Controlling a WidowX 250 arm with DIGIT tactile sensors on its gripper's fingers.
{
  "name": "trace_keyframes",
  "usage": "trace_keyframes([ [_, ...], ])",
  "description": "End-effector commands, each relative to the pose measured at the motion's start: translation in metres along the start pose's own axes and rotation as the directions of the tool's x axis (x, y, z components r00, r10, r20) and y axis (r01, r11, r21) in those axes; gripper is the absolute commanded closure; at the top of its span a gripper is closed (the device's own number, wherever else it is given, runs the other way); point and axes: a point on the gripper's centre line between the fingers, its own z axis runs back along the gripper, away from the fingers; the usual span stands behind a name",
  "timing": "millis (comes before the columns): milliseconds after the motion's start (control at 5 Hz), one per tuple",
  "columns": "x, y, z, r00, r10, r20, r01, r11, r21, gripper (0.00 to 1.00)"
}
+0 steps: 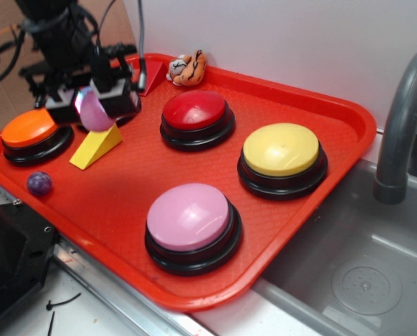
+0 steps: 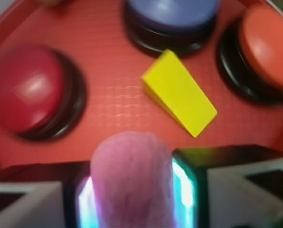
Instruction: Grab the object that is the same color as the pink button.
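Tray first: the big red plastic tray [image 1: 320,182] with its textured floor lies under everything you are working over, beside a grey sink. Largest on it are the dome buttons with black bases. The pale pink dome button [image 1: 191,217] sits well away from the pincer, at the tray's near edge in the exterior view. The yellow dome button [image 1: 282,150] is farther off toward the sink, and the dark red dome button [image 1: 196,112] stands between that one and the pincer. The orange dome button [image 1: 30,129] is just beside the pincer on its other side. Your wrist view also shows a blue-purple dome button [image 2: 172,14] ahead of the pincer, past the wedge.

The black pincer [image 1: 96,105] hangs above the tray floor, its two fingers closed tight against the small pink textured ball [image 2: 132,180], which is held clear of the surface. The yellow wedge block [image 1: 96,145] lies on the tray directly below and slightly ahead of the held ball. Smallest, the glossy purple marble [image 1: 39,183] rests near the tray's rim, apart from the pincer, past the orange button.
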Motion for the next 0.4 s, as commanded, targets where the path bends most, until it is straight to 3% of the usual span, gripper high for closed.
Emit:
trace_keyframes([
  [0, 0.012, -0.008, 0.065, 0.937, -0.332, -0.107, 0.328, 0.943, -0.054, 1.0],
  [200, 0.016, -0.01, 0.08, 0.922, -0.37, -0.108, 0.37, 0.929, -0.026, 1.0],
])
